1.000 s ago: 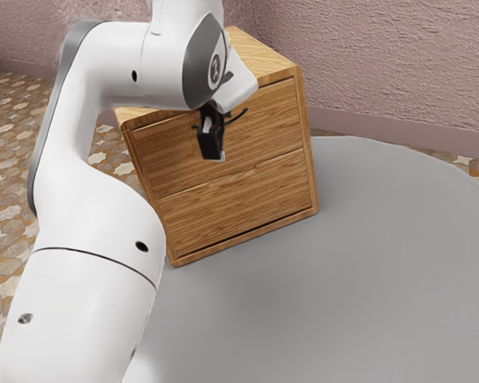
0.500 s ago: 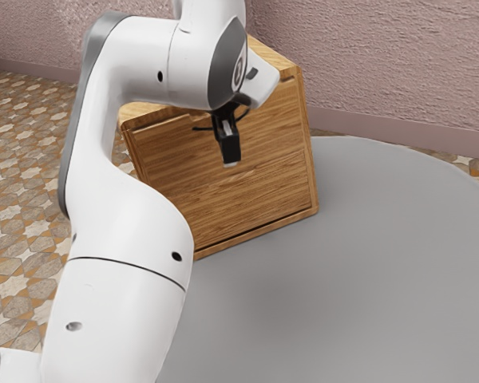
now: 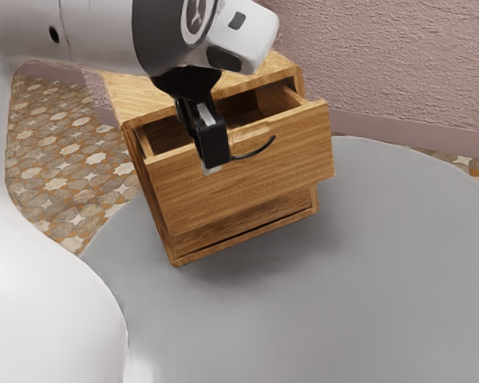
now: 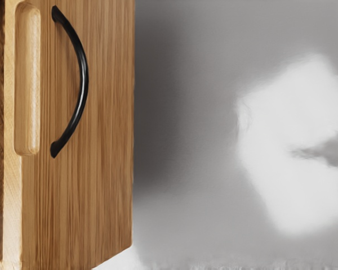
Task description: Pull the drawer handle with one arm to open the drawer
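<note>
A wooden cabinet stands on the round grey table. Its top drawer is pulled well out, and the hollow inside shows behind its front panel. The curved black handle sits on that panel. My black gripper hangs down in front of the drawer, right at the handle's end toward the exterior view's left. In the wrist view the whole handle lies bare on the drawer front, off to one side of my hand.
A lower drawer sits flush in the cabinet under the open one. A pink wall runs behind, with patterned floor tiles beyond the table's edge. My white arm bulks large in the exterior view's lower left.
The top drawer, flush one second ago, has slid far out of the cabinet. My hand has moved out with its front panel, and the arm has swung up.
</note>
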### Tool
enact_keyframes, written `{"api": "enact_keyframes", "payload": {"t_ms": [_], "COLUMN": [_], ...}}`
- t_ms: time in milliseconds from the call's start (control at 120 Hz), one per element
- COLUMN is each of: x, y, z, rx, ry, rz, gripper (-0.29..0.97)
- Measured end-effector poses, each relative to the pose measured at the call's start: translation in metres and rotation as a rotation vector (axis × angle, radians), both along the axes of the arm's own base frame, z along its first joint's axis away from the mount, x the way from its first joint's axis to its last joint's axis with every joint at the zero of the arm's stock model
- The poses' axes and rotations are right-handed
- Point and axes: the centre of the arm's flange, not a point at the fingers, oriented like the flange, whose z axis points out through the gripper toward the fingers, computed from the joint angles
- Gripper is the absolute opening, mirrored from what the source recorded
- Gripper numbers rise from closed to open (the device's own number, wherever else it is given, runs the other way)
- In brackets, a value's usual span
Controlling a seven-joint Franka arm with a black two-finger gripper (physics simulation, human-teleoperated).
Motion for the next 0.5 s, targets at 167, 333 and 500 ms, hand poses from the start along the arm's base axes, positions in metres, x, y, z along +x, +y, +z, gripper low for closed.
{"api": "enact_keyframes", "payload": {"t_ms": [167, 333, 500], "x": [-0.028, -0.034, -0.023], "y": [0.001, 0.061, 0.047], "z": [0.015, 0.024, 0.019], "rx": [-0.119, -0.299, -0.180], "ry": [0.054, 0.173, 0.163], "rz": [-0.099, -0.371, -0.372], "gripper": [0.67, 0.68, 0.68]}}
